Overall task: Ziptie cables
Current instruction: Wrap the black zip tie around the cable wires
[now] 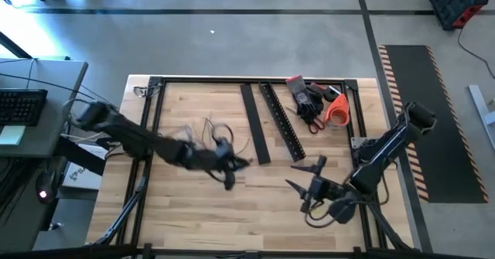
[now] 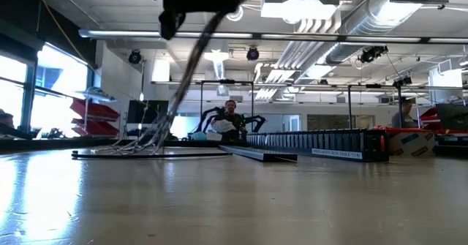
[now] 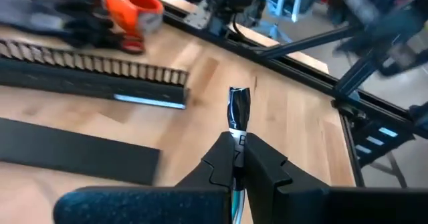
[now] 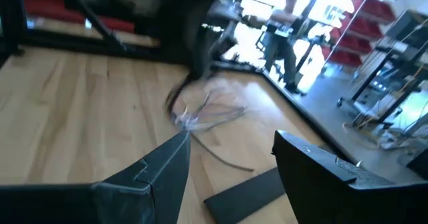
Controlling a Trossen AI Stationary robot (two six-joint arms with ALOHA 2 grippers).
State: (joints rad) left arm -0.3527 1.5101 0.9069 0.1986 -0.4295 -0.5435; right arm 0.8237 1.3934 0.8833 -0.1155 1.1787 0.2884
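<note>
The cables (image 2: 175, 91) are a bunch of thin wires; in the low view they slant down from my left gripper (image 2: 201, 0) to the table. In the high view, my left gripper (image 1: 232, 166) is over the table's middle, shut on the bunch, with loose wire loops (image 1: 207, 131) just behind it. My right gripper (image 1: 304, 174) stands open near the table's right front, apart from the wires, and its fingers (image 4: 167, 164) point toward the blurred bunch (image 4: 207, 117). My left gripper pinches the bunch between its two fingers close to one end. A short dark-wrapped stub (image 3: 239, 110) sticks out past the fingertips. The fingers point toward the table's right, slanting slightly down. The bunch hangs slack below them, its other ends (image 2: 135, 148) lying on the table.
A slotted black rail (image 1: 282, 124) and a flat black strip (image 1: 255, 124) lie slantwise at the middle back. An orange-handled tool (image 1: 336, 108) and black gloves (image 1: 305, 97) sit at the back right. A black frame (image 1: 232, 80) edges the table. A person (image 2: 231, 113) shows beyond.
</note>
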